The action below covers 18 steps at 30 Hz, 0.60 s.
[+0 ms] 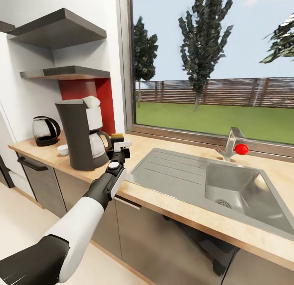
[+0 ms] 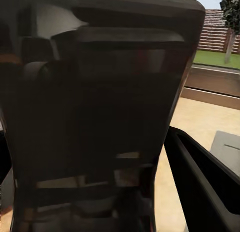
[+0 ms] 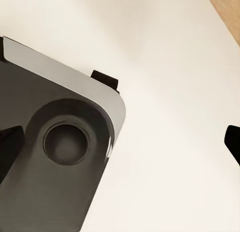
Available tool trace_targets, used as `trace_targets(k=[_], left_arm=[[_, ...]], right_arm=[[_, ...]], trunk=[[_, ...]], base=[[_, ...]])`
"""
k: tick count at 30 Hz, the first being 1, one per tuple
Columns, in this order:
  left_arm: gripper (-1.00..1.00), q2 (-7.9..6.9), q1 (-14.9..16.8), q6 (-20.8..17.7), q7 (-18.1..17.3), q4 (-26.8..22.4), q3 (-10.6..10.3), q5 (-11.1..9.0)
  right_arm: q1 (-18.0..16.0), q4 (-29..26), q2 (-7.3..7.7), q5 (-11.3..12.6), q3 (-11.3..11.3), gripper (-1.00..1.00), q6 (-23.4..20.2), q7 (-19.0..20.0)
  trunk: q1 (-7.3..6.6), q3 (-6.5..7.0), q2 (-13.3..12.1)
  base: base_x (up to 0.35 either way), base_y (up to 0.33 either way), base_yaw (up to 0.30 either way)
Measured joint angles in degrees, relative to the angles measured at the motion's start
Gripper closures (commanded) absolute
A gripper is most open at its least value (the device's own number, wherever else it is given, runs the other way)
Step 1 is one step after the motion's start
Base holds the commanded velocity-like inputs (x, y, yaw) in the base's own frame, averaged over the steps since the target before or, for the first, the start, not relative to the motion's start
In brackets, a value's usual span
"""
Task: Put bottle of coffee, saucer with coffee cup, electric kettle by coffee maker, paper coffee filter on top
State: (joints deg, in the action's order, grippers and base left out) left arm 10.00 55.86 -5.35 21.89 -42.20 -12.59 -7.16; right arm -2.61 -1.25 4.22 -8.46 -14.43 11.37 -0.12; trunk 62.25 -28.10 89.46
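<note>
The tall dark-grey coffee maker (image 1: 81, 134) stood on the light wood countertop (image 1: 171, 203), near its left end. The glass electric kettle (image 1: 45, 131) and a small white cup (image 1: 63, 150) stood beside it. The left gripper (image 1: 121, 148) was clenched on the dark, yellow-capped coffee bottle (image 1: 117, 136) just right of the machine. Judged remaining: releasing the bottle, plus filter and saucer.

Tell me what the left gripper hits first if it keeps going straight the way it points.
The left gripper looks already shut on the bottle of coffee; straight beyond lies the window sill, though depth is hard to judge.
</note>
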Motion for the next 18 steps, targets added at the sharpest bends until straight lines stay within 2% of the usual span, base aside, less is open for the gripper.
trace_targets(k=[9,18], left_arm=[[1.00,0.00,0.00,0.01,0.18,-0.06,0.16,-0.01],[1.00,0.00,0.00,0.01,0.19,-0.09,0.16,-0.01]], right_arm=[[0.00,0.00,0.00,0.00,0.00,-1.00,0.00,0.01],[0.00,0.00,0.00,0.00,0.00,-1.00,0.00,0.03]], trunk=[[0.00,0.00,0.00],[0.00,0.00,0.00]], base=[[0.003,0.000,0.000],[0.094,0.000,0.000]])
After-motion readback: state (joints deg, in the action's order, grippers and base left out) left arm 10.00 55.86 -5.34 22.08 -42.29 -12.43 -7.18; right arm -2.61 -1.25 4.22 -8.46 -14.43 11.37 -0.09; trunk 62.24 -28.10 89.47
